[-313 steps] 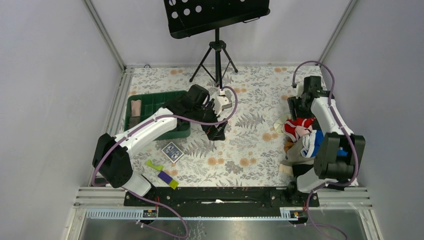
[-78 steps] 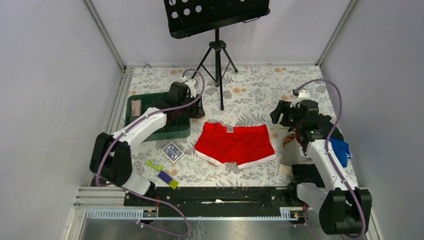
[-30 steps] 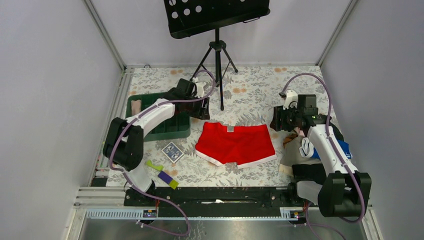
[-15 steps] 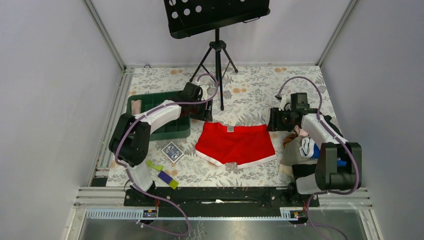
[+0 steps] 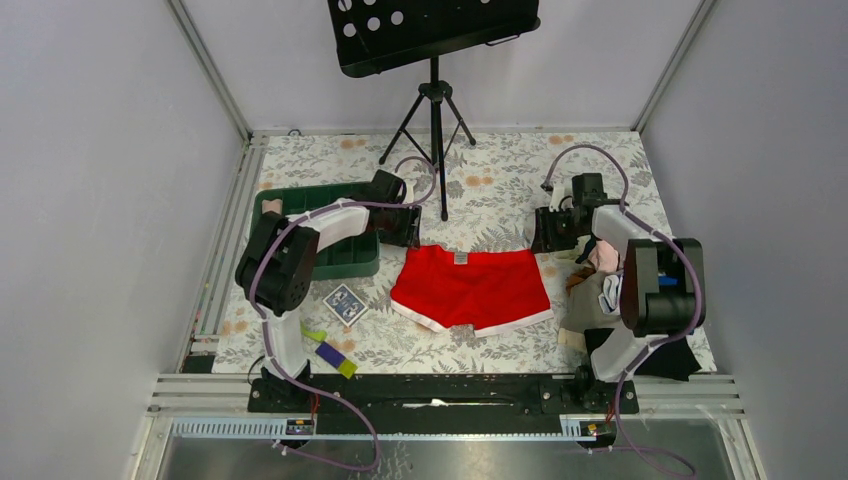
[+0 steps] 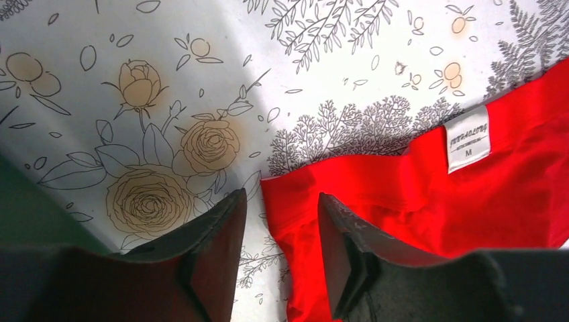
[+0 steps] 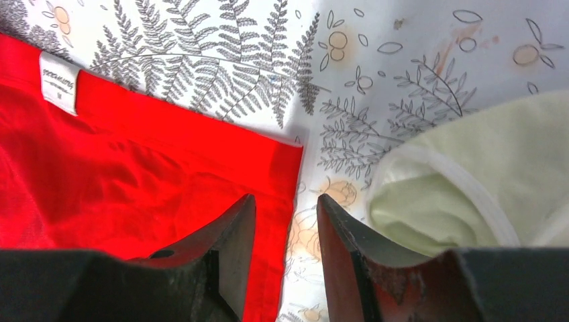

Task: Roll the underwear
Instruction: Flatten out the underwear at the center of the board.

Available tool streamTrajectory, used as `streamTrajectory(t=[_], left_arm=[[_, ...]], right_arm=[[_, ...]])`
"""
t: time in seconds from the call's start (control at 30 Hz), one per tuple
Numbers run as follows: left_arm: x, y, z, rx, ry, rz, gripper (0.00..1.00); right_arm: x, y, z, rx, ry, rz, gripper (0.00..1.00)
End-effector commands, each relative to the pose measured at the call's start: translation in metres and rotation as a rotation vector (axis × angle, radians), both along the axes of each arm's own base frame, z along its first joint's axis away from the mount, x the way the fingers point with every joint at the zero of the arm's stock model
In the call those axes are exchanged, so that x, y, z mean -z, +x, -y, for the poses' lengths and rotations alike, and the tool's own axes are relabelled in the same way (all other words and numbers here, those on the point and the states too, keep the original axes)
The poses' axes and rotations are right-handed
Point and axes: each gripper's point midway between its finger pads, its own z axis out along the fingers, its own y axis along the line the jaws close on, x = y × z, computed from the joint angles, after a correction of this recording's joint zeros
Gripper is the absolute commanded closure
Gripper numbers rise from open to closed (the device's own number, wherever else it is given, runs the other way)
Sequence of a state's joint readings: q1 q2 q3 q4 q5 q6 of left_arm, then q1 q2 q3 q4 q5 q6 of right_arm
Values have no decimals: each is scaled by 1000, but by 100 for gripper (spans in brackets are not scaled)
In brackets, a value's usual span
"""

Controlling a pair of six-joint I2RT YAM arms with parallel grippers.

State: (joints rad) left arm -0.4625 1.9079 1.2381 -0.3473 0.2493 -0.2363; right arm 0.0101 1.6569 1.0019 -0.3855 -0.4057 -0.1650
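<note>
Your left end effector (image 6: 278,208) stands partly open and holds nothing, jaws astride the far left waistband corner of the red underwear (image 6: 429,201). Your right end effector (image 7: 285,208), also half-open and empty, straddles the far right corner. The underwear lies flat mid-counter (image 5: 500,190), with a pale green garment (image 7: 463,168) just beside it on the right.

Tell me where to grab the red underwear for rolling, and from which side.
Take the underwear by its two far waistband corners, from above: it lies flat with the label at the far edge. The left gripper straddles the left corner, the right gripper the right corner, jaws open.
</note>
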Motion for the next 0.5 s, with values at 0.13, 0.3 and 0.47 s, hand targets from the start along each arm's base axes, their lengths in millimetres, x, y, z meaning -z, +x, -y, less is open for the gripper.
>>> streamTrajectory(t=[0.13,0.3,0.47], left_arm=[[-1,26,0,-39,23,41,52],[11,21,-1,-28,35,18,62],[17,17,-4,-19,53,5,67]], right_arm=[[9,11,-8,-97,41,-54,51],[16,21,-7,-80,33,-53,50],[25,24,-6,-82,11,-76,52]])
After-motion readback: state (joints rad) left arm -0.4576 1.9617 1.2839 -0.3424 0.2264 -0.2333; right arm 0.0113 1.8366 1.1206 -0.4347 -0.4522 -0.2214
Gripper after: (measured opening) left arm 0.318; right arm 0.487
